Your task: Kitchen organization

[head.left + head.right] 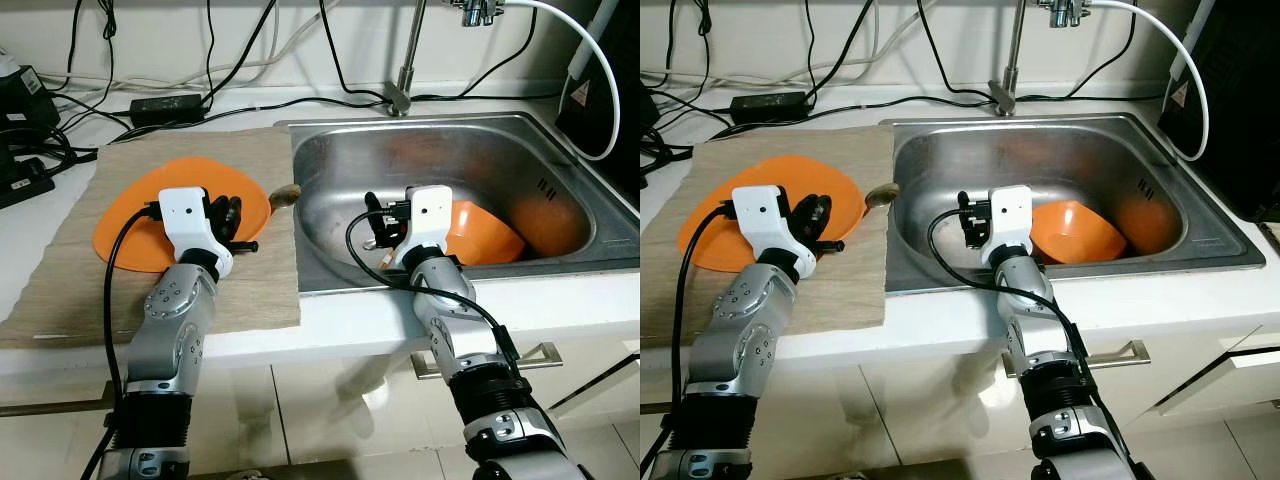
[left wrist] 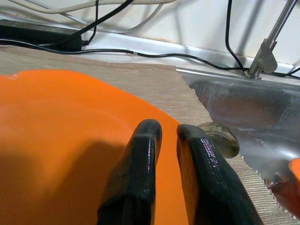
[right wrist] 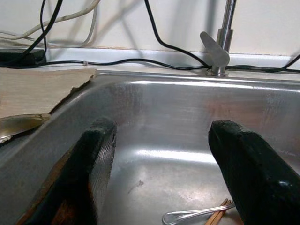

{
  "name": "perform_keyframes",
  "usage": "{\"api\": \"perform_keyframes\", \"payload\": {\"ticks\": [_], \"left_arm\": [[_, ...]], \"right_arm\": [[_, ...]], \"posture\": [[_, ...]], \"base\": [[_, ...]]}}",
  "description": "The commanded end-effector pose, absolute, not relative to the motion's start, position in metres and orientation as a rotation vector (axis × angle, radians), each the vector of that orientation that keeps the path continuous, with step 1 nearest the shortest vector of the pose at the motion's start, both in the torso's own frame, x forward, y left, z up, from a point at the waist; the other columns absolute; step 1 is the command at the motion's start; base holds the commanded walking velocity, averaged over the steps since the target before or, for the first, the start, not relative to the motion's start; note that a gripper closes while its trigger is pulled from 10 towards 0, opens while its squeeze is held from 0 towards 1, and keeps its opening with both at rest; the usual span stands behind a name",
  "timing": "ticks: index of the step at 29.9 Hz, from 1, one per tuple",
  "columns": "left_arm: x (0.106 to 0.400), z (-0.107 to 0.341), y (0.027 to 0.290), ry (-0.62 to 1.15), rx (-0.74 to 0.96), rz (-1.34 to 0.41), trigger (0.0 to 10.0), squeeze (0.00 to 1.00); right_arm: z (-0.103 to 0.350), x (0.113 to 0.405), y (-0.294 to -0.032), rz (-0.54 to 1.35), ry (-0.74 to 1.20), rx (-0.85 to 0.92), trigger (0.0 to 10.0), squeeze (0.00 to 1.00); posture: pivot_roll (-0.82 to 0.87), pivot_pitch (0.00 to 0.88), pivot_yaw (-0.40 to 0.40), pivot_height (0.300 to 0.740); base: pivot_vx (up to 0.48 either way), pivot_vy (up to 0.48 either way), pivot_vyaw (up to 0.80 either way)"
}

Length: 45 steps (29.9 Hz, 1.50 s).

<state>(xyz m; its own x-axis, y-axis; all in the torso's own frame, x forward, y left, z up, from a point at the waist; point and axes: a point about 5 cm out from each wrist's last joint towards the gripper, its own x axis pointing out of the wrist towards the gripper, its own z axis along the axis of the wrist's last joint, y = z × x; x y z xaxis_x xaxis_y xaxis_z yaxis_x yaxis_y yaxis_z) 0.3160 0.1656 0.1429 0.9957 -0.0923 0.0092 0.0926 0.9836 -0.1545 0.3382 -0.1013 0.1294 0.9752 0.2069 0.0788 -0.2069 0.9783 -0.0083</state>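
I am holding the left gripper (image 2: 164,136) over the orange plate (image 1: 130,215), which is lying on the tan mat (image 1: 60,280) on the counter left of the sink (image 1: 330,170); its two fingers are sitting nearly together with a slim gap, gripping nothing. A spoon (image 2: 219,138) is resting at the mat's right edge, its bowl poking over the sink rim. I am keeping the right gripper (image 3: 161,154) above the basin with its fingers spread wide, nothing between them. An orange bowl (image 1: 485,235) is lying tilted in the sink just right of that gripper. Near the basin floor, a metal utensil handle (image 3: 197,215) and wooden chopsticks (image 3: 218,213) are lying together.
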Motion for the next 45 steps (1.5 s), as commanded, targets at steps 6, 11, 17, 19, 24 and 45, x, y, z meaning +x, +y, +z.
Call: {"api": "perform_keyframes", "payload": {"ticks": [6, 11, 17, 19, 24, 45], "left_arm": [[0.318, 0.140, 0.162, 0.012, -0.146, -0.103, 10.0, 0.00], [0.318, 0.141, 0.162, 0.011, -0.143, -0.105, 10.0, 0.00], [0.320, 0.141, 0.160, 0.009, -0.145, -0.110, 10.0, 0.00], [0.321, 0.140, 0.158, 0.013, -0.143, -0.114, 10.0, 0.00], [0.322, 0.141, 0.158, 0.012, -0.139, -0.115, 10.0, 0.00], [0.325, 0.158, 0.160, -0.048, -0.102, -0.116, 10.0, 0.00]], "right_arm": [[0.137, 0.342, -0.100, 0.208, -0.106, -0.009, 10.0, 0.00], [0.137, 0.342, -0.100, 0.207, -0.108, -0.009, 10.0, 0.00], [0.138, 0.344, -0.100, 0.205, -0.107, -0.009, 10.0, 0.00], [0.138, 0.344, -0.100, 0.204, -0.108, -0.009, 10.0, 0.00], [0.139, 0.345, -0.099, 0.202, -0.111, -0.008, 10.0, 0.00], [0.140, 0.347, -0.098, 0.198, -0.117, -0.002, 10.0, 0.00]], "posture": [[-0.03, 0.000, 0.028, 0.740], [-0.03, 0.000, 0.029, 0.740], [-0.03, 0.000, 0.031, 0.740], [-0.03, 0.000, 0.032, 0.740], [-0.03, 0.000, 0.035, 0.740], [-0.03, 0.000, 0.040, 0.740]], "base": [[0.000, 0.000, 0.00], [0.000, 0.000, 0.00], [0.000, 0.000, 0.00], [0.000, 0.000, 0.00], [0.000, 0.000, 0.00], [0.000, 0.000, 0.00]]}}
